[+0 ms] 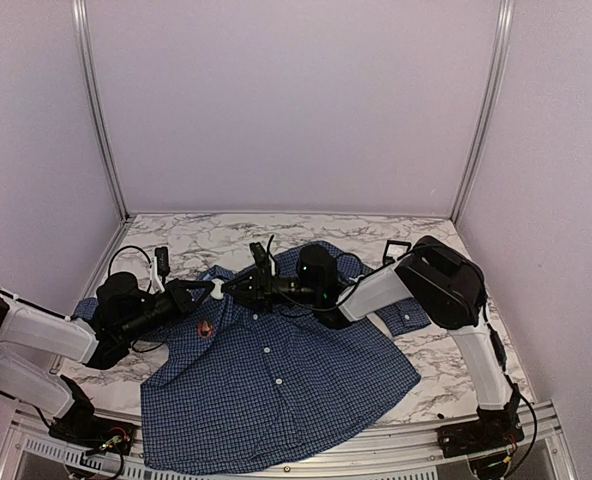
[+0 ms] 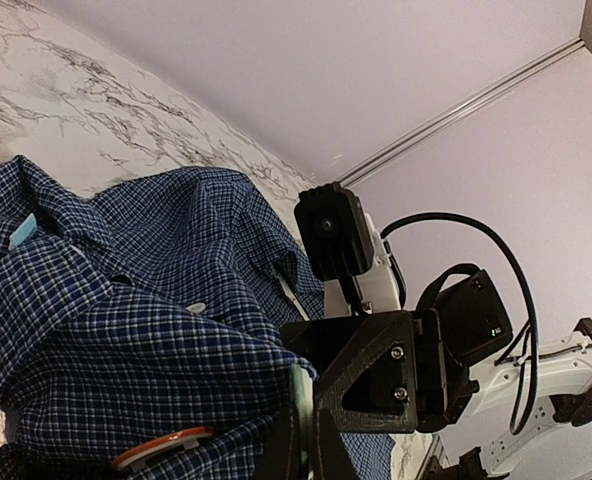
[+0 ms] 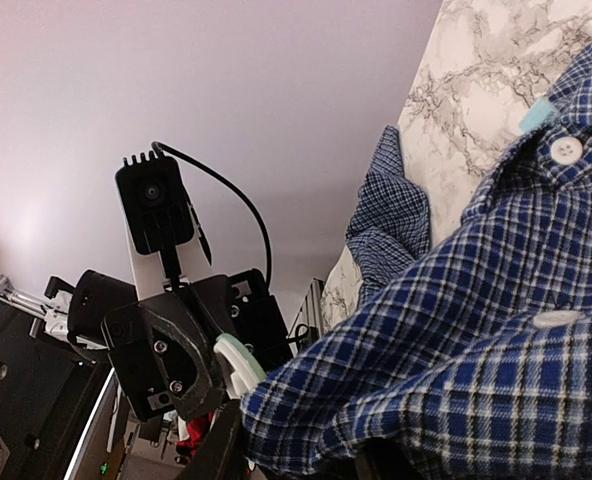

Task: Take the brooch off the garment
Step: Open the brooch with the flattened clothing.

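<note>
Marble tabletop point(image 1: 446, 370): left fingers point(image 2: 284, 452) pinch a thin white object (right fingers point(image 3: 221, 450) part-open, astride the shirt's cloth).

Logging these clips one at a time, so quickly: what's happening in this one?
Two robot arms are working on a dark blue checked button-up shirt spread on a marble-patterned table. The left gripper is shut, pinching a thin white object by the shirt. The right gripper meets it there, fingers either side of the bunched cloth; whether it grips is unclear. The round orange brooch sits on the chest, untouched.
</note>
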`<state>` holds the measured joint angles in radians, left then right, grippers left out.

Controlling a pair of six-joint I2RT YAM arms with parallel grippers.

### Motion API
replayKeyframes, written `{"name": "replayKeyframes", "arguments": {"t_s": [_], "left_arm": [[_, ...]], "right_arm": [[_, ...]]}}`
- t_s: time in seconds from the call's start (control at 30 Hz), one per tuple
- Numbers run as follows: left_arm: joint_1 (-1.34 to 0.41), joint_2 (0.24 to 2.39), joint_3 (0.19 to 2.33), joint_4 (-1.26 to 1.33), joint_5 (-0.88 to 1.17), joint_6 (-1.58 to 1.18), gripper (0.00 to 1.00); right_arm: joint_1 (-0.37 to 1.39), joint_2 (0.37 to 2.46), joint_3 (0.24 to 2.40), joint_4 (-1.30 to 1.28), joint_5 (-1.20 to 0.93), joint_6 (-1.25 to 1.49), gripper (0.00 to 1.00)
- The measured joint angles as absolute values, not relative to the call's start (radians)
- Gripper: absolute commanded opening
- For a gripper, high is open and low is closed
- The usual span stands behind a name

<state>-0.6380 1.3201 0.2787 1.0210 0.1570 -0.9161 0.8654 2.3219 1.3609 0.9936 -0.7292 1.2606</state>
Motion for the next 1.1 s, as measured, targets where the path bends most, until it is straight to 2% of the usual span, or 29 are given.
{"name": "replayKeyframes", "arguments": {"t_s": [0.53,1.1], "left_arm": [[-0.641,1.330,0.293,1.016,0.151,-0.901,0.00],[-0.641,1.330,0.317,0.968,0.167,-0.867,0.00]], "right_arm": [[0.864,2.329,1.378,0.996,-0.742,1.259,0.22],[0.857,2.331,1.393,0.961,-0.780,1.226,0.22]]}}
